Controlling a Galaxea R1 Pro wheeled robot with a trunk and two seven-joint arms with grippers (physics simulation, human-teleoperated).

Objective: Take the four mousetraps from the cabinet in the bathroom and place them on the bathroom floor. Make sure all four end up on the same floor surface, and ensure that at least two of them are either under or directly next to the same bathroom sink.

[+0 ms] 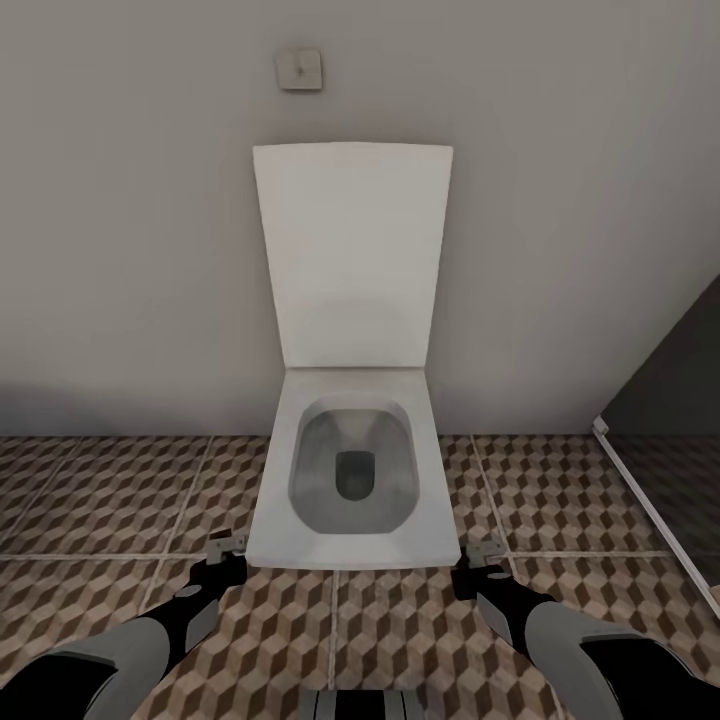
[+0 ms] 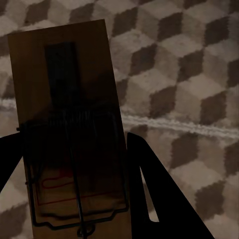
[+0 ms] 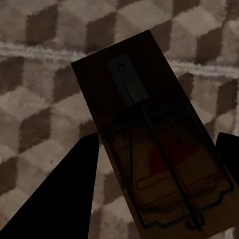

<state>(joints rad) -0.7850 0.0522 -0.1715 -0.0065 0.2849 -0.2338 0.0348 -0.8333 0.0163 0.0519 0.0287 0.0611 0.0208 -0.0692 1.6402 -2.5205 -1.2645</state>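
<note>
From above, the robot faces a white toilet (image 1: 350,470) with its lid up against the grey wall; the bowl is empty apart from the dark drain at the bottom. The left gripper (image 1: 226,549) and the right gripper (image 1: 481,556) hang low over the cube-patterned bathroom floor (image 1: 100,500), one on each side of the bowl's front edge. From here I cannot make out what they carry.

At the left wrist, a mousetrap (image 2: 69,124) sits between the two dark fingers (image 2: 164,199), which are closed on the long edges of its board. It hangs above the tiles, not resting on them.

At the right wrist, a second mousetrap (image 3: 149,144) is pinched the same way, one finger (image 3: 64,194) against each long edge, also clear of the floor.

These look light, thin and stiff, with smooth wood that could twist in a narrow pinch. The edges of the board are the place to hold; the wire spring and bar are better left untouched.
</note>
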